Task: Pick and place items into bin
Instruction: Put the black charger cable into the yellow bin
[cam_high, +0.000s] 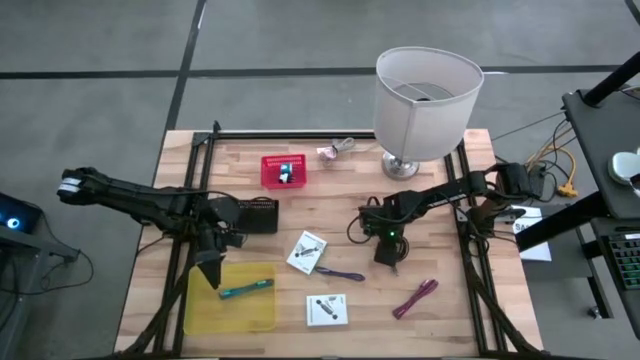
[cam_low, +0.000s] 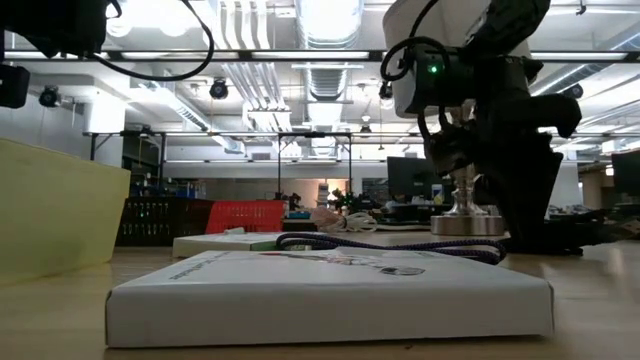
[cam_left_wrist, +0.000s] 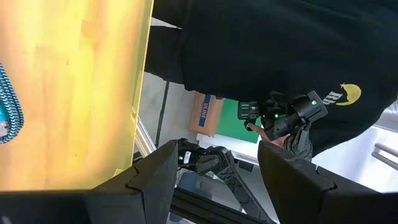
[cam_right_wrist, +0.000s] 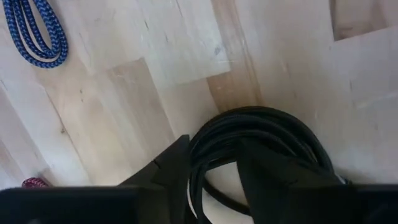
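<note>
My left gripper (cam_high: 212, 272) (cam_left_wrist: 217, 168) is open above the far left corner of the yellow bin (cam_high: 232, 310). A teal braided item (cam_high: 247, 289) (cam_left_wrist: 9, 106) lies on the bin's floor. My right gripper (cam_high: 388, 255) (cam_right_wrist: 214, 168) points down at the black coiled cable (cam_right_wrist: 261, 124), which lies on the table right of centre; its fingers are open and straddle one side of the coil. Two white printed cards (cam_high: 307, 252) (cam_high: 327, 310), a purple braided cord (cam_high: 340, 273) (cam_right_wrist: 34, 31) and a magenta braided cord (cam_high: 415, 298) lie flat on the wood. My right gripper comes from above with one finger (cam_right_wrist: 273, 177) inside the coil's ring and the other (cam_right_wrist: 165, 171) outside it. The ring's side strands (cam_right_wrist: 202, 168) pass between them. Bare table shows beside the strands, and I cannot tell whether a finger touches them.
The big white lamp (cam_high: 425, 100) stands at the far edge, just beyond my right arm. A red basket (cam_high: 284, 171) and a black box (cam_high: 262, 215) sit in the table's far middle. Metal rails run along both sides. A person in a dark top (cam_left_wrist: 280, 62) stands at the table's near side.
</note>
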